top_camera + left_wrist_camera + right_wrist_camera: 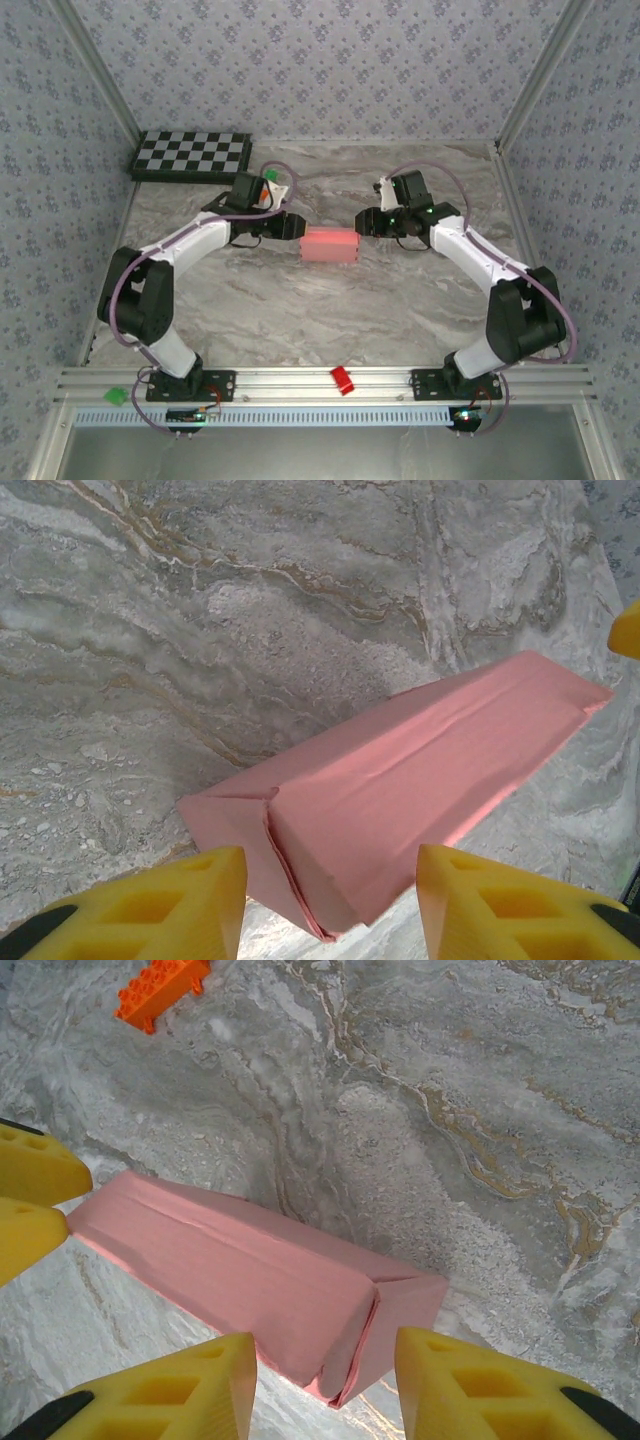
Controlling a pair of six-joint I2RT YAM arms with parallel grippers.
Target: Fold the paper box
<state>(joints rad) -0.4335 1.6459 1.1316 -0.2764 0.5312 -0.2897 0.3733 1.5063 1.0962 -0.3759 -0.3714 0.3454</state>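
The paper box [330, 245] lies folded into a long pink box on the marble table, mid-way between the arms. My left gripper [296, 228] is at its left end and my right gripper [362, 222] at its right end. In the left wrist view the box [420, 770] runs away from the open left gripper [328, 860]; its folded end sits between the yellow fingers [180, 905] with a gap on each side. In the right wrist view the box [240, 1270] lies the same way between the fingers [470, 1385] of the open right gripper [325, 1345], untouched.
A checkerboard [192, 155] lies at the back left. An orange brick [160, 988] sits on the table behind the left arm. A small red block [342, 379] rests on the front rail. Patterned walls close in the back and both sides.
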